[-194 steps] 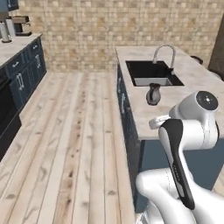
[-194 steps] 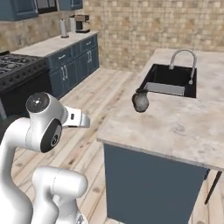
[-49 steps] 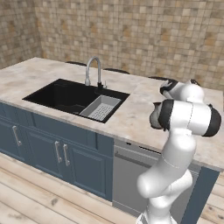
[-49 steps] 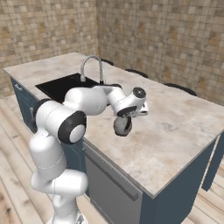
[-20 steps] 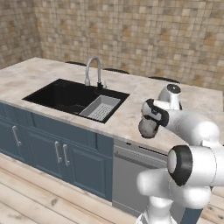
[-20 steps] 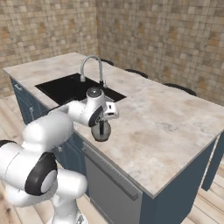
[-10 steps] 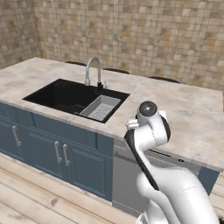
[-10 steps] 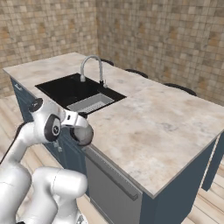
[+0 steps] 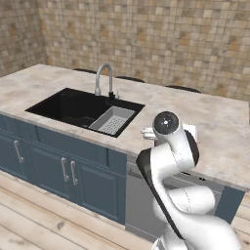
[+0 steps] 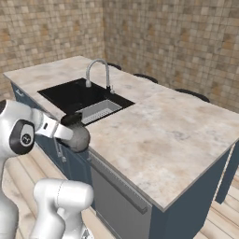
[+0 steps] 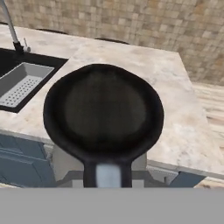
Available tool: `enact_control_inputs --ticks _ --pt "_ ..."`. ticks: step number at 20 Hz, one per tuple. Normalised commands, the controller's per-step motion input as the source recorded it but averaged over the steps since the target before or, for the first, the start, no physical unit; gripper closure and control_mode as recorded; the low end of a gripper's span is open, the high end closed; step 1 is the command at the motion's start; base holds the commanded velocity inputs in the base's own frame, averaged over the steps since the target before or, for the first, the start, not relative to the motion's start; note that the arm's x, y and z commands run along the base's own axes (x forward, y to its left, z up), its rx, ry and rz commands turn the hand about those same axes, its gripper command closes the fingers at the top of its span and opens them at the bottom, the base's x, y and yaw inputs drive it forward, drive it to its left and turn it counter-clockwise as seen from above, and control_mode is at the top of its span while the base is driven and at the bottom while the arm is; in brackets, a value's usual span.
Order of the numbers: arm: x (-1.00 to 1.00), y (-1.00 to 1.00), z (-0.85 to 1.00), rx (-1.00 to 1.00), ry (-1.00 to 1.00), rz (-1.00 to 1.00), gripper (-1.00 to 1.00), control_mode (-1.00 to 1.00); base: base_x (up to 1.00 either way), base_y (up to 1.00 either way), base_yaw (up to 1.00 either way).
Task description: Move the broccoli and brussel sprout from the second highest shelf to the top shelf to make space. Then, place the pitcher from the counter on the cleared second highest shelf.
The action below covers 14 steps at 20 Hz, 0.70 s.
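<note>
Hand view: the pitcher (image 11: 103,114) sits square in front of the camera, dark rim and mouth toward the lens, mottled body hidden behind the rim. Fingertips not separately readable; a pale blurred piece at the bottom centre overlaps the rim's lower edge.

Right base view: pitcher (image 10: 76,134) hangs at the end of the white arm, clear of the counter (image 10: 158,135), off its near edge and over the cabinet fronts. Gripper (image 10: 68,131) is clamped nearly closed on the pitcher, apparently at the handle; exact contact point not visible. Jug looks roughly upright, mouth facing up.

Left base view: the arm's own elbow blocks the jug; only a pale part of the hand pokes out beside the counter (image 9: 210,122).

Surroundings: black sink (image 10: 74,95) with a grey strainer basket (image 10: 97,111) and chrome tap (image 10: 98,72) just beyond the held jug. Blue cabinets and a dishwasher front below. Fridge and its shelves not in these frames, so the state of broccoli and sprout cannot be read.

Judgement: carry phase, pitcher lifted, still to be taken to the fridge.

Risks from here:
- Thin pinch on a rounded, heavy-bodied jug; a quick swing could make it pivot or slip.
- Jug is close to the counter edge; a low swing could knock it against the edge.
- Arm folded tight against the base; unfolding near the tap invites a clip.
- If the second shelf is not cleared, there is nowhere to set it.
</note>
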Motion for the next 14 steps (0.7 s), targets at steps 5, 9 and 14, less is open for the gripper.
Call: enact_control_inputs --ticks 5,9,14 --pt "-0.18 -0.19 0.6 0.19 0.0 0.12 1.0 -1.0 0.0 0.0 0.0" --pt "-0.13 -0.18 0.18 0.13 0.0 0.31 1.0 -1.0 0.0 0.0 0.0" --pt "-0.12 -0.03 -0.05 0.01 0.0 0.39 1.0 -1.0 0.0 0.0 0.0"
